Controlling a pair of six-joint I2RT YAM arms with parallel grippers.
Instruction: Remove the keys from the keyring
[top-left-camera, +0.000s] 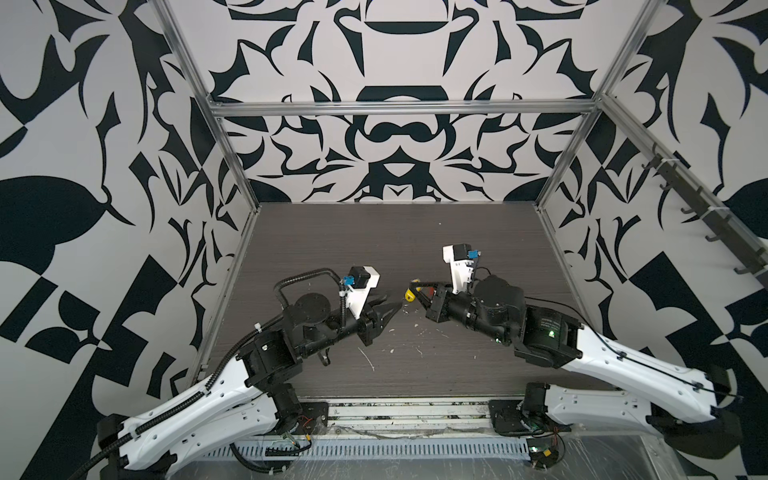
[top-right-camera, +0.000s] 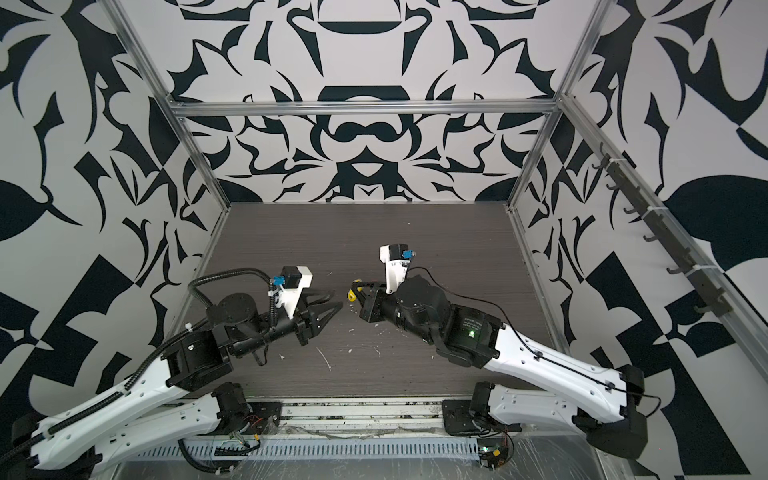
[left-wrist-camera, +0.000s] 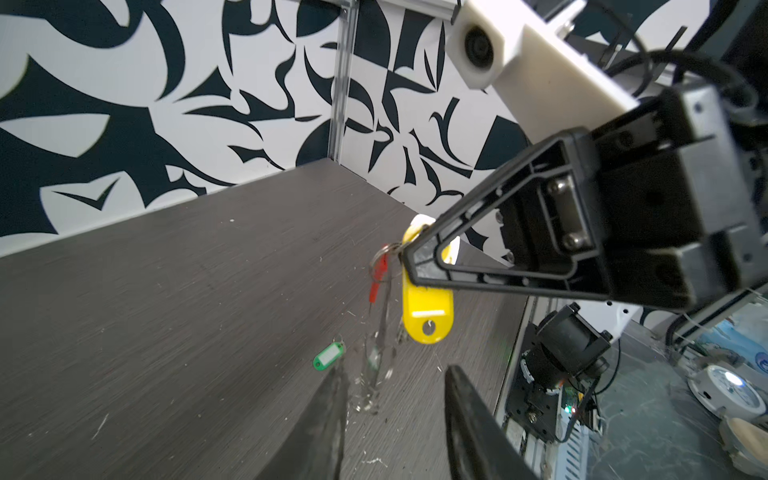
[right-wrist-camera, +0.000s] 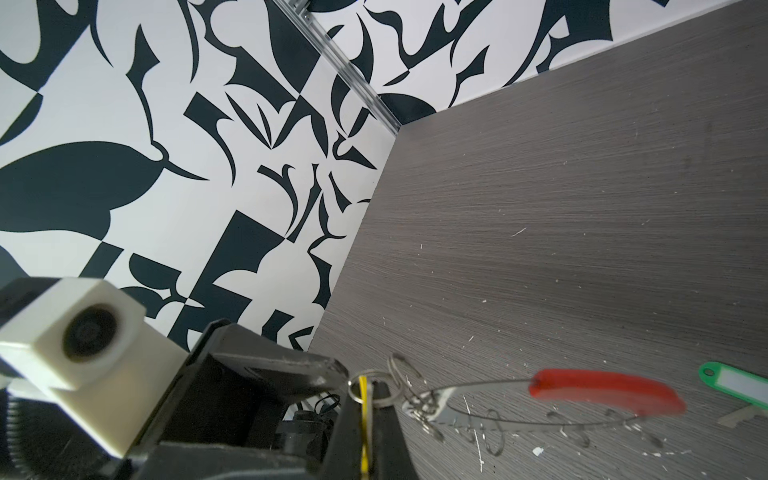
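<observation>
My right gripper (right-wrist-camera: 365, 388) is shut on the yellow key (left-wrist-camera: 428, 307) and holds it above the table, as both top views show (top-left-camera: 410, 295) (top-right-camera: 351, 295). From the yellow key's small wire loop (right-wrist-camera: 372, 388) hang the thin grey keyring (left-wrist-camera: 380, 345), blurred, and the red key (right-wrist-camera: 606, 392). The green key (left-wrist-camera: 329, 356) lies loose on the table (right-wrist-camera: 582, 208). My left gripper (left-wrist-camera: 395, 374) is open just short of the hanging keyring, facing the right gripper (top-left-camera: 415, 289) at mid-table. Nothing sits between the left gripper's (top-left-camera: 394, 302) fingers (left-wrist-camera: 328, 424).
White scraps (top-left-camera: 368, 357) litter the dark wood-grain table (top-left-camera: 374, 241). A small flat metal piece (right-wrist-camera: 742, 415) lies beside the green key (right-wrist-camera: 735, 384). Patterned walls and aluminium posts (top-left-camera: 232, 166) close in the back and sides. A cable duct (top-left-camera: 374, 451) runs along the front.
</observation>
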